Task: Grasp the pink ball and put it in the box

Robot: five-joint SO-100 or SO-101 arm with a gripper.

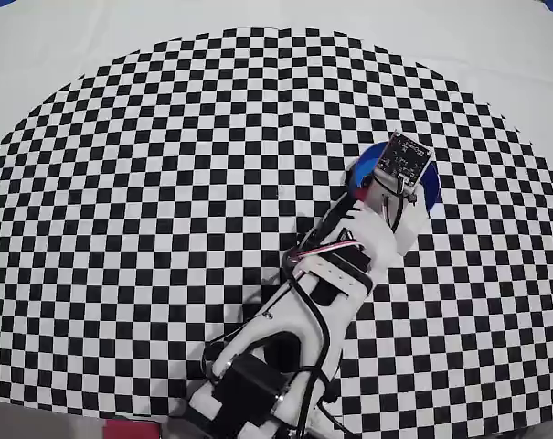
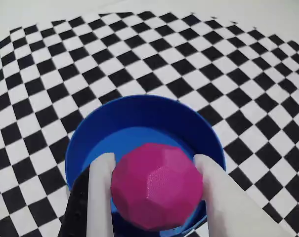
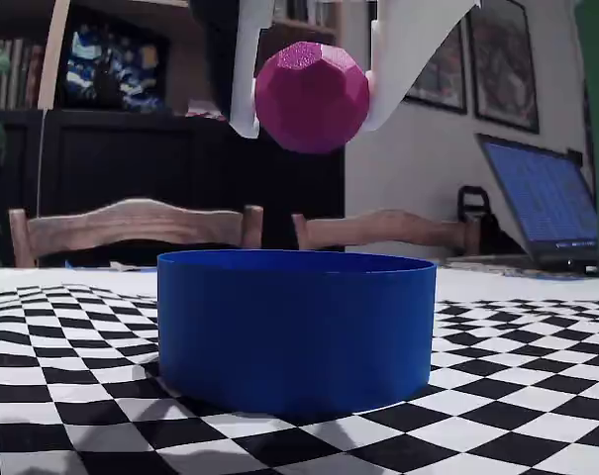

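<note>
Gripping pink ball (image 3: 311, 96), pincer (image 3: 309, 124) above box (image 3: 296, 332)

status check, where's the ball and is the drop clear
Gripper shut on small faceted magenta-pink ball. Ball held above round blue tub, not touching. Tub interior bare, nothing in the way.

In the overhead view the arm hides most of the box (image 1: 432, 186).

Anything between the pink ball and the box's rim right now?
Nothing: in the fixed view the pink ball, clamped in the hand, hangs over the box with open air between.
</note>
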